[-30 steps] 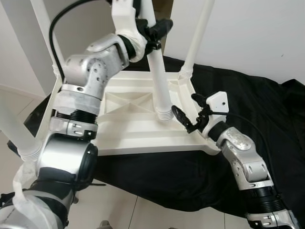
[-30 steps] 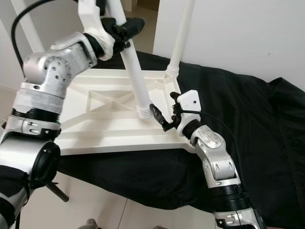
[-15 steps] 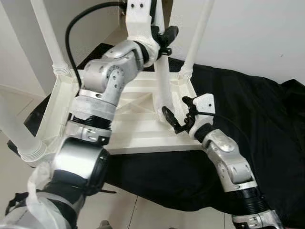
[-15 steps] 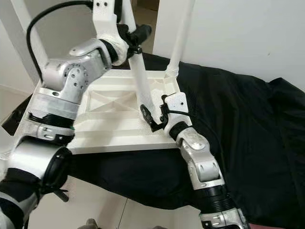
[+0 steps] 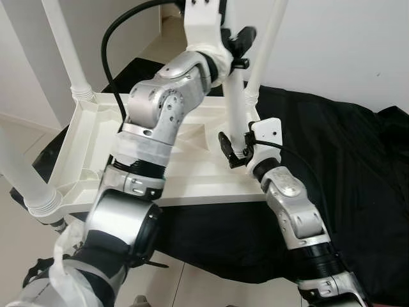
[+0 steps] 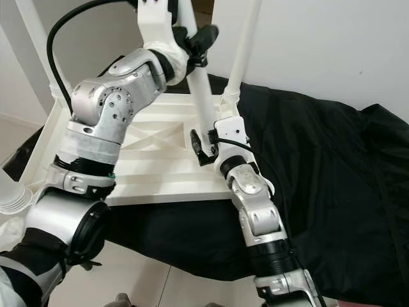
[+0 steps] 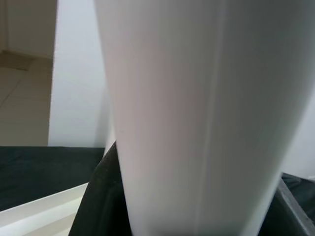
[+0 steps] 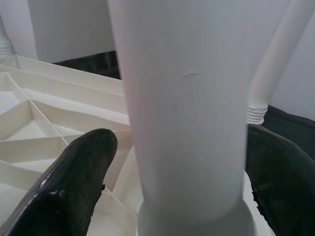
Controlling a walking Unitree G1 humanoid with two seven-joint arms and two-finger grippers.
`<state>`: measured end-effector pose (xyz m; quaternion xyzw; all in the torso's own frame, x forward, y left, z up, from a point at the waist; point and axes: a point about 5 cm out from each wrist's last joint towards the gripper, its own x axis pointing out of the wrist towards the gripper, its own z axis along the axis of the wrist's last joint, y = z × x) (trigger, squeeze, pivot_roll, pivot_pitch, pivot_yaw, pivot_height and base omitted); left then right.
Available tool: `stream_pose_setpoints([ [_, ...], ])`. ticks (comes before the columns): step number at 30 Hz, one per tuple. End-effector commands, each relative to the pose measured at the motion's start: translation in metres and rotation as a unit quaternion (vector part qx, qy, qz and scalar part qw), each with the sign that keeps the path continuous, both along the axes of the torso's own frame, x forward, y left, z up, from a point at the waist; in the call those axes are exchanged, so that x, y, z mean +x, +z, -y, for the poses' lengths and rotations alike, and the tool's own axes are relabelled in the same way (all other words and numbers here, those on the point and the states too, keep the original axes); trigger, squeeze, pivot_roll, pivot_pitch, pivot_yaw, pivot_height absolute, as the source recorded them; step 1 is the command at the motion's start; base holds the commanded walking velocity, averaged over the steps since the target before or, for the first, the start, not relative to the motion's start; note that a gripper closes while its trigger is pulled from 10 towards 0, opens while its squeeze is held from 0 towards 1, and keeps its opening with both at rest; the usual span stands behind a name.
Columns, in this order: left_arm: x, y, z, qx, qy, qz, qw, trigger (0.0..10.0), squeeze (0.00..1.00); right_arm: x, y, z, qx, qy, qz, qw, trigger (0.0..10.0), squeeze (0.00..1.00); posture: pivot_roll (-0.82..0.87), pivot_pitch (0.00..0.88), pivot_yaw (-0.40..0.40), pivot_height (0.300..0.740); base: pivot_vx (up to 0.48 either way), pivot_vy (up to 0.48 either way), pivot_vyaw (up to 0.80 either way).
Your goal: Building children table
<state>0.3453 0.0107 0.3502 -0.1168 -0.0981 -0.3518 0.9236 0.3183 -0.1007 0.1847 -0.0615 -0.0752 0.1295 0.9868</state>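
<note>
The white children's table (image 5: 96, 160) lies upside down on a black cloth (image 5: 345, 147). A loose white table leg (image 5: 235, 109) stands nearly upright, its lower end over the table's near right corner. My left gripper (image 5: 238, 48) is shut on this leg high up; in the left wrist view the leg (image 7: 187, 123) sits between black fingers (image 7: 98, 206). My right gripper (image 5: 233, 148) is open low on the leg. In the right wrist view its fingers (image 8: 74, 187) stand either side of the leg (image 8: 187, 123), just above the ribbed end.
Three fitted legs rise from the other corners: far left (image 5: 64, 45), far right (image 5: 268, 45), near left (image 5: 22, 173). A white wall (image 5: 345, 45) stands behind the cloth. Pale floor tiles (image 5: 13, 128) lie left of the table.
My left gripper has carried the leg to the right, from mid-table toward the near right corner. My right gripper has closed in and now straddles the leg's lower part.
</note>
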Motion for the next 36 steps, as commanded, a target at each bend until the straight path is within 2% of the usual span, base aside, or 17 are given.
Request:
stream_pose_setpoints([
  [1,-0.006,0.010,0.007,0.007,0.000,0.023,1.000,10.0,0.00,0.003,-0.003,0.002,-0.013,-0.025,-0.006,1.000,10.0,0.00,-0.02,0.000,-0.080,0.740,0.000,0.000,0.00],
  [8,-0.013,0.014,0.021,0.008,0.000,0.030,1.000,10.0,0.00,0.016,0.000,-0.006,-0.046,-0.075,0.003,0.996,10.0,0.00,-0.02,0.000,-0.079,0.740,0.000,0.000,0.00],
  [14,-0.017,0.014,0.028,0.013,-0.008,0.038,0.999,10.0,0.00,0.021,0.005,-0.014,-0.044,-0.106,0.011,0.993,10.0,0.00,-0.01,0.000,-0.081,0.740,0.000,0.000,0.00],
  [17,-0.018,0.014,0.030,0.015,-0.011,0.041,0.999,10.0,0.00,0.022,0.008,-0.020,-0.041,-0.111,0.016,0.993,10.0,0.00,0.00,0.000,-0.085,0.740,0.000,0.000,0.00],
  [24,-0.019,0.015,0.030,0.016,-0.011,0.044,0.999,10.0,0.00,0.023,0.008,-0.022,-0.042,-0.115,0.021,0.992,10.0,0.00,0.00,0.000,-0.089,0.740,0.000,0.000,0.00],
  [25,-0.019,0.015,0.030,0.016,-0.010,0.044,0.999,10.0,0.00,0.024,0.008,-0.023,-0.039,-0.114,0.023,0.992,9.6,0.00,0.00,0.000,-0.090,0.740,0.000,0.000,0.00],
  [26,-0.019,0.015,0.030,0.016,-0.010,0.044,0.999,10.0,0.00,0.024,0.008,-0.023,-0.039,-0.114,0.023,0.992,9.6,0.00,0.00,0.000,-0.090,0.740,0.000,0.000,0.00],
  [27,-0.019,0.015,0.030,0.017,-0.009,0.045,0.999,10.0,0.00,0.024,0.009,-0.023,-0.034,-0.117,0.023,0.992,4.6,0.00,0.01,0.000,-0.090,0.740,0.000,0.000,0.00],
  [28,-0.019,0.015,0.031,0.018,-0.010,0.046,0.999,10.0,0.00,0.025,0.009,-0.023,-0.033,-0.120,0.025,0.992,4.3,0.00,0.01,0.000,-0.090,0.740,0.000,0.000,0.00],
  [29,-0.019,0.015,0.031,0.020,-0.011,0.047,0.999,10.0,0.00,0.026,0.010,-0.023,-0.035,-0.122,0.028,0.992,0.6,0.00,0.01,0.000,-0.088,0.740,0.000,0.000,0.00],
  [33,-0.020,0.015,0.032,0.022,-0.012,0.047,0.999,10.0,0.00,0.026,0.010,-0.024,-0.037,-0.124,0.031,0.991,0.6,0.00,0.01,0.000,-0.088,0.740,0.000,0.000,0.00],
  [34,-0.020,0.015,0.032,0.023,-0.013,0.048,0.998,10.0,0.00,0.027,0.010,-0.024,-0.038,-0.125,0.032,0.991,0.0,0.00,0.00,0.000,-0.088,0.740,0.000,0.000,0.00],
  [36,-0.020,0.015,0.033,0.024,-0.014,0.048,0.998,10.0,0.00,0.027,0.011,-0.024,-0.041,-0.126,0.036,0.991,0.0,0.00,0.00,0.000,-0.085,0.740,0.000,0.000,0.00],
])
